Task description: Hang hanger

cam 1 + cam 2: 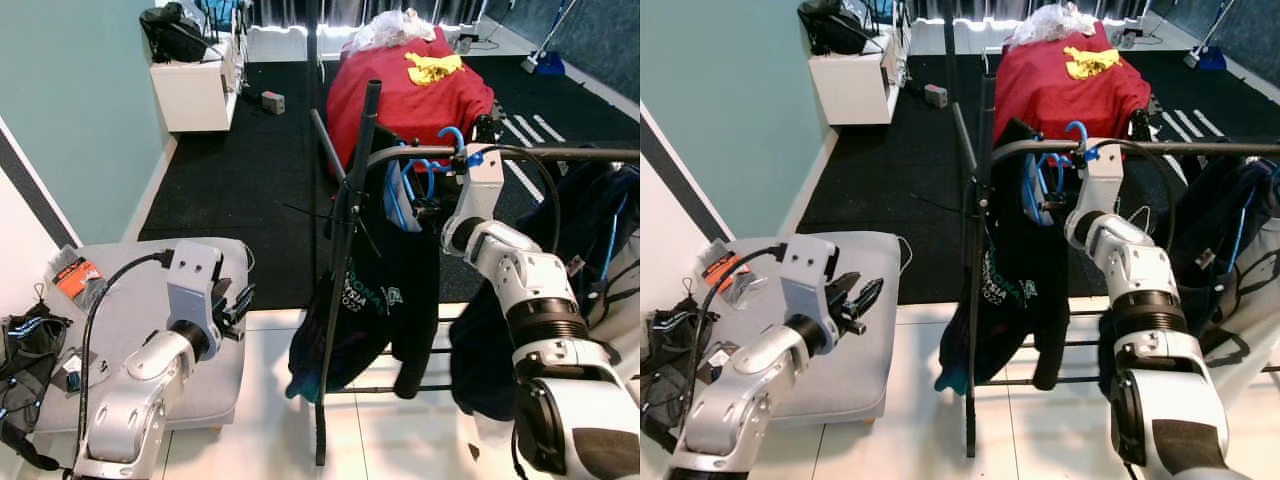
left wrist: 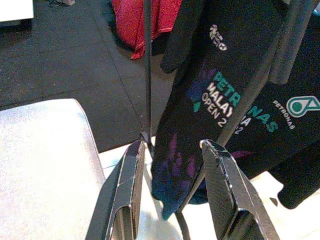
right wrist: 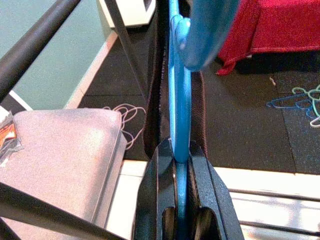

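A blue hanger (image 1: 405, 185) carries a black shirt (image 1: 385, 290) with teal lettering. The shirt hangs beside the rack's upright pole (image 1: 345, 250). The hanger's hook (image 1: 455, 135) arches just over the black rail (image 1: 560, 153); whether it rests on the rail I cannot tell. My right gripper (image 1: 472, 160) is raised to the rail and shut on the blue hanger (image 3: 180, 110), whose bar runs between its fingers (image 3: 202, 170). My left gripper (image 1: 240, 300) hovers open and empty over the grey ottoman's edge. In the left wrist view its fingers (image 2: 225, 180) point at the shirt's hem (image 2: 200, 120).
A grey ottoman (image 1: 130, 300) stands at the left, with bags and packets (image 1: 25, 350) beside it. More dark garments (image 1: 600, 220) hang on the rail at the right. Behind the rack are a red-draped piece of furniture (image 1: 400, 90) and a white cabinet (image 1: 195, 90). Loose hangers (image 3: 295, 100) lie on the black carpet.
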Available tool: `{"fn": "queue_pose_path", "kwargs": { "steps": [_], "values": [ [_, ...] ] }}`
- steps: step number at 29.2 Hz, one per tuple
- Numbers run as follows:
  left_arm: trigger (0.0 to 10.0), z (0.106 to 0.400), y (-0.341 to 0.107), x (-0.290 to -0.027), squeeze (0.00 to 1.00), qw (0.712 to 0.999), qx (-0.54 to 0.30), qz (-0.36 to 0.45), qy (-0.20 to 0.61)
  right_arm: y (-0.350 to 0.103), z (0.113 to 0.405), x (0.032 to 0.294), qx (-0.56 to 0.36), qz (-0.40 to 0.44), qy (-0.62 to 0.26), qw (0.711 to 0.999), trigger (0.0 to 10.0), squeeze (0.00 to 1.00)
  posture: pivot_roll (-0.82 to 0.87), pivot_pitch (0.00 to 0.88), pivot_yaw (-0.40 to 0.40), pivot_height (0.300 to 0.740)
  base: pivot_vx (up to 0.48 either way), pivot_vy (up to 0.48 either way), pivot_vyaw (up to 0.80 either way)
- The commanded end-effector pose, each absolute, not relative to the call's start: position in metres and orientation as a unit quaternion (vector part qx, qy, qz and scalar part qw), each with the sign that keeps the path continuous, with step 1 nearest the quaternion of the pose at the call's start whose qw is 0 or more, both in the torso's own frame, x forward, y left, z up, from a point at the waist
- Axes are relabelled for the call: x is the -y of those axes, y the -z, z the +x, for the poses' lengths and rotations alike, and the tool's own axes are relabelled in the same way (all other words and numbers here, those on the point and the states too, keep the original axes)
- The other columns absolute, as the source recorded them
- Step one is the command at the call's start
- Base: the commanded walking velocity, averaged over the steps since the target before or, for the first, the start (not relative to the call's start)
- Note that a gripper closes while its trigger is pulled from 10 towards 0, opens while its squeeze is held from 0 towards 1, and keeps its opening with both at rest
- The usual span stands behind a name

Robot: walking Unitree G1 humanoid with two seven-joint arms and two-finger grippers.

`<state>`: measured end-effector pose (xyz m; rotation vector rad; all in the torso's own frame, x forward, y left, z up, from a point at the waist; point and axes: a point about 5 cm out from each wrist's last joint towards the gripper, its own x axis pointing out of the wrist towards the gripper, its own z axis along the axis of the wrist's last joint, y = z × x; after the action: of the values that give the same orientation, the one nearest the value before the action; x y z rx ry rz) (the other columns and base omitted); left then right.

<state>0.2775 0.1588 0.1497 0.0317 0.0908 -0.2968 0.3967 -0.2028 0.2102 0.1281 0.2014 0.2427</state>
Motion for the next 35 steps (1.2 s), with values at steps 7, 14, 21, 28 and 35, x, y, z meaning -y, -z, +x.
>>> {"fn": "queue_pose_path", "kwargs": {
  "steps": [7, 14, 21, 28, 35],
  "values": [
    [10.0, 0.272, -0.147, -0.160, 0.00, 0.986, -0.058, 0.023, 0.154, -0.209, 0.401, 0.208, -0.116, 0.085, -0.111, 0.983, 10.0, 1.00, 0.03, 0.123, -0.027, 0.740, 0.000, 0.000, 0.00],
    [10.0, 0.274, -0.149, -0.161, 0.00, 0.986, -0.055, 0.026, 0.156, -0.219, 0.402, 0.208, -0.093, 0.053, -0.107, 0.988, 10.0, 0.00, 0.03, 0.103, -0.023, 0.740, 0.000, 0.000, 0.00],
    [10.0, 0.272, -0.150, -0.167, 0.00, 0.987, -0.054, 0.025, 0.149, -0.239, 0.386, 0.206, -0.037, 0.004, -0.116, 0.993, 10.0, 0.00, 0.04, 0.089, -0.020, 0.740, 0.000, 0.000, 0.00],
    [10.0, 0.271, -0.157, -0.176, 0.00, 0.991, -0.032, 0.000, 0.132, -0.250, 0.346, 0.200, -0.003, -0.146, -0.092, 0.985, 10.0, 0.00, 0.02, 0.087, 0.030, 0.740, 0.000, 0.000, 0.00],
    [10.0, 0.276, -0.153, -0.177, 0.00, 0.992, -0.032, -0.033, 0.115, -0.259, 0.310, 0.184, -0.019, -0.238, -0.095, 0.966, 10.0, 0.00, 0.01, 0.083, 0.028, 0.740, 0.000, 0.000, 0.00]
  ]
}}
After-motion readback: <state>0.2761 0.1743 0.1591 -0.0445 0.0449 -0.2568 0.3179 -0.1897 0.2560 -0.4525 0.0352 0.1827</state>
